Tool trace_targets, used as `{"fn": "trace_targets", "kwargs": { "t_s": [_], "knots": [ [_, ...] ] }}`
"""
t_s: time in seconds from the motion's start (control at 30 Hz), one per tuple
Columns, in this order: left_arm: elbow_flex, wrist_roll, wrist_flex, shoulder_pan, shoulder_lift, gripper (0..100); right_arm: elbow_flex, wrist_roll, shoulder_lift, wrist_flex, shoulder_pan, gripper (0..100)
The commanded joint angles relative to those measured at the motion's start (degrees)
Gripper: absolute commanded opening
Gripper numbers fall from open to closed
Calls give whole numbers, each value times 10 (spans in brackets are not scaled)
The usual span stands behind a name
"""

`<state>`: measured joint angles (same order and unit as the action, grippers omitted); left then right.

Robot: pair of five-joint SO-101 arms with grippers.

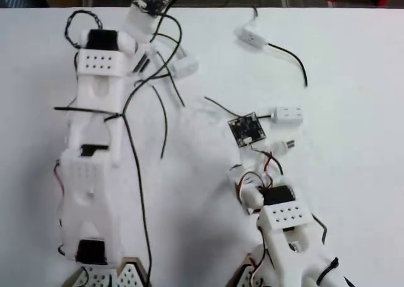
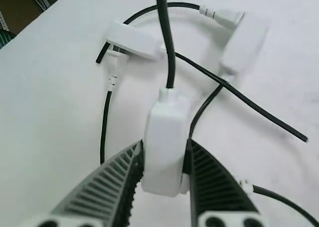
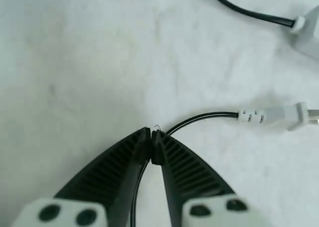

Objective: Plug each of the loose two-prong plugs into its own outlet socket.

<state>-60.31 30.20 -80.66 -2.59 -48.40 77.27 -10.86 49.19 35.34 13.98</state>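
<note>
The left gripper (image 2: 164, 148) had its jaws clamped on a white outlet socket (image 2: 164, 122) just above the white table (image 2: 45, 112). A second socket (image 2: 132, 40) lay beyond it, with a loose plug (image 2: 117, 62) just beside it. The right gripper (image 3: 152, 135) was shut and empty above a thin black cable (image 3: 199, 118), near its two-prong plug (image 3: 288, 116), which lay flat on the table.

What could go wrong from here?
1. The right gripper is empty; if it pinches the cable, not the plug, the plug may dangle and be hard to aim.
2. The left gripper clamps a white socket with black cords crossing beyond it; moving it could drag them.
</note>
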Motion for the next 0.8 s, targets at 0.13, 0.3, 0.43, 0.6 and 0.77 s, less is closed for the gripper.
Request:
{"fn": "trace_targets", "kwargs": {
  "t_s": [0.13,0.3,0.43,0.6,0.77],
  "knots": [
    [-234,-1,7,-23,-206,157,7,-1,15,-29,1,23],
    [-296,-24,5,-26,-262,382,7,-1,17,-29,1,24],
    [-350,-78,-36,-26,-241,426,7,-1,17,-29,0,25],
    [-350,-77,-113,-26,-124,425,8,-1,17,-36,0,25],
    [-345,-81,-222,-23,9,422,8,-1,17,-36,0,25]
  ]
}}
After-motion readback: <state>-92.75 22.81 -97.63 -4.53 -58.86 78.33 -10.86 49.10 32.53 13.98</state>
